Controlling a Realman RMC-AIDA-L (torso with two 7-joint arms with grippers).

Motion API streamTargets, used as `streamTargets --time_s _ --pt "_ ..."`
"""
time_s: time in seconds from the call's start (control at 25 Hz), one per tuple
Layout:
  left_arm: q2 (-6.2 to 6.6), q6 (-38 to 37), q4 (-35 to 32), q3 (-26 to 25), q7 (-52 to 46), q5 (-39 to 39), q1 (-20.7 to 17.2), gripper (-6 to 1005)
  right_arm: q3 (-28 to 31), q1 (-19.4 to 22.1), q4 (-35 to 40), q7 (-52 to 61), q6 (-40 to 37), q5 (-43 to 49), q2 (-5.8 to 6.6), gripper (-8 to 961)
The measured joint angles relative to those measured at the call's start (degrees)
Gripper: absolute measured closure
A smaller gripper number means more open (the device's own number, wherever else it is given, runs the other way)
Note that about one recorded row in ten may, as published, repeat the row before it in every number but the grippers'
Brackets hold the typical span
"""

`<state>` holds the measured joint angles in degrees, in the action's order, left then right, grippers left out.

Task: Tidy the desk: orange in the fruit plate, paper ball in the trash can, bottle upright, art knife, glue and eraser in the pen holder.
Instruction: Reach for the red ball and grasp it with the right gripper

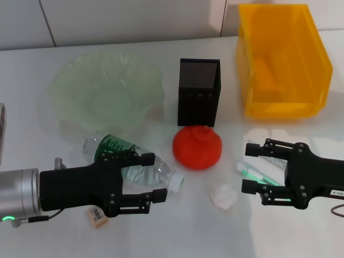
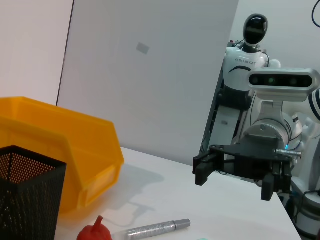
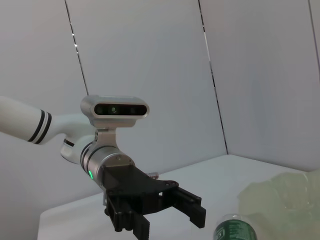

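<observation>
While orange (image 1: 197, 148) sits outside, fruit plate (image 1: 107, 91) & pen holder (image 1: 198, 91) hold nothing.

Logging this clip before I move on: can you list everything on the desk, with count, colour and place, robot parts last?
fruit plate: 1, pale green, far left.
pen holder: 1, black mesh, far centre.
trash can: 1, orange-yellow, far right.
bottle: 1, clear with green label, lying on its side near the plate.
orange: 1, red-orange, just in front of the pen holder.
paper ball: 1, white, near centre.
eraser: 1, tan, near left.
pen-like items: a few, silver and green-white, partly hidden under the right gripper.
left gripper: black, open, over the bottle.
right gripper: black, open, near right.
</observation>
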<state>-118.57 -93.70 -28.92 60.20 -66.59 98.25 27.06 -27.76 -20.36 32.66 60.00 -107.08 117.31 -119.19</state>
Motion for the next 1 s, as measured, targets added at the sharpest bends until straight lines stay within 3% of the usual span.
streamTargets --time_s 0.48,1.0 --pt "-0.04 0.0 0.0 -0.5 0.2 0.0 -0.4 188 0.4 0.0 -0.1 -0.1 0.5 -0.3 -0.11 177" --pt "0.06 -0.2 0.0 -3.5 1.2 -0.7 -2.2 190 0.3 -1.9 -4.7 -0.8 12.8 -5.5 -0.19 179"
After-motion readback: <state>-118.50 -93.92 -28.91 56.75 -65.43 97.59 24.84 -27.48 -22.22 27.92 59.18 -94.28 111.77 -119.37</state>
